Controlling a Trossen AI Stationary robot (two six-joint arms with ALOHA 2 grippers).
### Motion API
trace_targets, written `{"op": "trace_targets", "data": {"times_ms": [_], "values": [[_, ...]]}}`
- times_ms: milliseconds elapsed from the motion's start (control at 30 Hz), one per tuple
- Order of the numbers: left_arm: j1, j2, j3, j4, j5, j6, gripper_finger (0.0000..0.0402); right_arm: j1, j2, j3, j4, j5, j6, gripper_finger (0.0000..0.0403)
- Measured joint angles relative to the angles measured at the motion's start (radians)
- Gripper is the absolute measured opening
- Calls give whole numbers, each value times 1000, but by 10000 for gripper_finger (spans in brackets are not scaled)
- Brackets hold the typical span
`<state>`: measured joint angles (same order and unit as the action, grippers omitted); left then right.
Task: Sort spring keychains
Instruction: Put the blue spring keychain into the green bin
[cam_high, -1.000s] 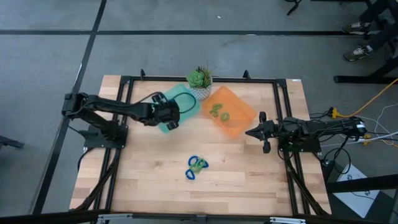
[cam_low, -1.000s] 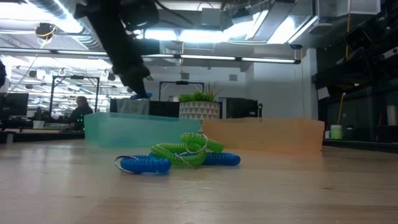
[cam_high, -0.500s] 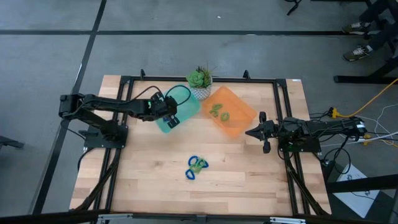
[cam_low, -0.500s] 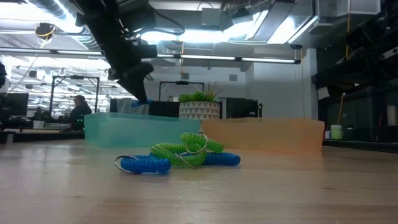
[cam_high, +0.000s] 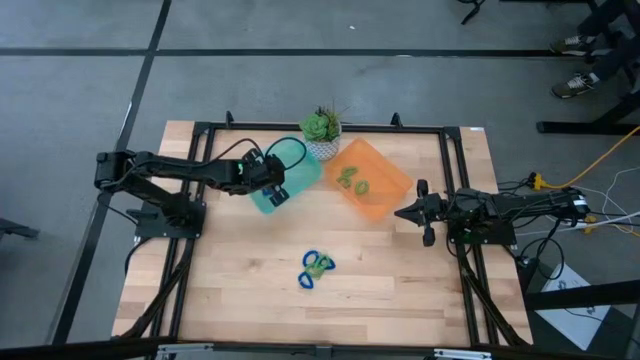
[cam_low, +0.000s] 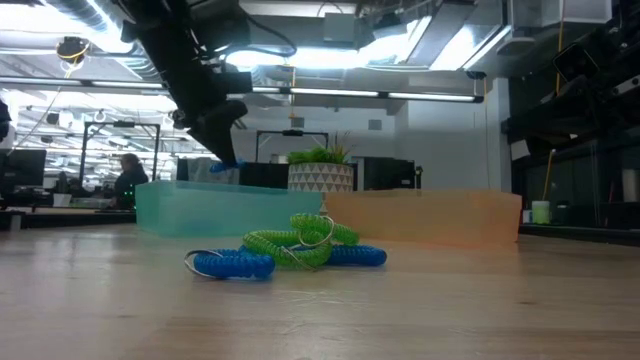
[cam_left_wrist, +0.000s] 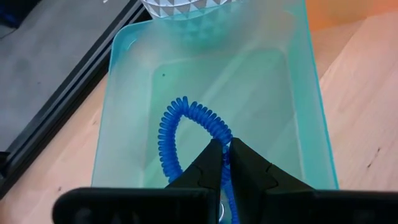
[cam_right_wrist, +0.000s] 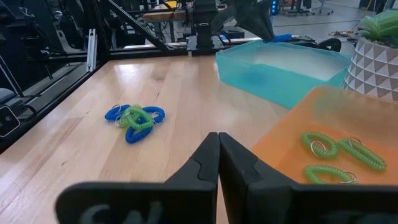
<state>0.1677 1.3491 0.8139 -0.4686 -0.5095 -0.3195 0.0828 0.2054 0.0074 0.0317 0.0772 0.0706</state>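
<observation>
My left gripper (cam_high: 280, 183) is over the near-left end of the teal tray (cam_high: 303, 165) and is shut on a blue spring keychain (cam_left_wrist: 180, 121). A pile of blue and green spring keychains (cam_high: 316, 268) lies on the wooden table at its near middle; it also shows in the low view (cam_low: 290, 250) and the right wrist view (cam_right_wrist: 134, 117). Green keychains (cam_high: 352, 180) lie in the orange tray (cam_high: 385, 195). My right gripper (cam_high: 400, 213) is shut and empty, just right of the orange tray. My left gripper pinches the blue keychain's coil (cam_left_wrist: 225, 144) between its two fingertips, at one end of the loop. The fingers slant down toward the tray's far end. The loop reaches forward over the tray's floor (cam_left_wrist: 261, 93); whether it rests on the floor, I cannot tell.
A potted plant (cam_high: 322, 128) in a white patterned pot stands at the far edge between the two trays. A black frame (cam_high: 450, 160) runs around the table top. Bare wood lies to the left and right of the pile.
My left gripper has gone down a little over the teal tray with the blue keychain still in its fingers, then has kept still. The pile and my right gripper have not moved.
</observation>
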Motion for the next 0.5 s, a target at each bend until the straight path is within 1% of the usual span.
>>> {"op": "trace_targets", "data": {"times_ms": [167, 267, 500], "values": [[0, 0, 0, -2, -27, 7, 32, 0, 0, 0, 0, 0, 0, 7], [0, 0, 0, -2, -55, 9, 49, 0, 0, 0, 0, 0, 0, 7], [0, 1, 0, -3, -74, 47, 90, 0, 0, 0, 0, 0, 0, 7]]}}
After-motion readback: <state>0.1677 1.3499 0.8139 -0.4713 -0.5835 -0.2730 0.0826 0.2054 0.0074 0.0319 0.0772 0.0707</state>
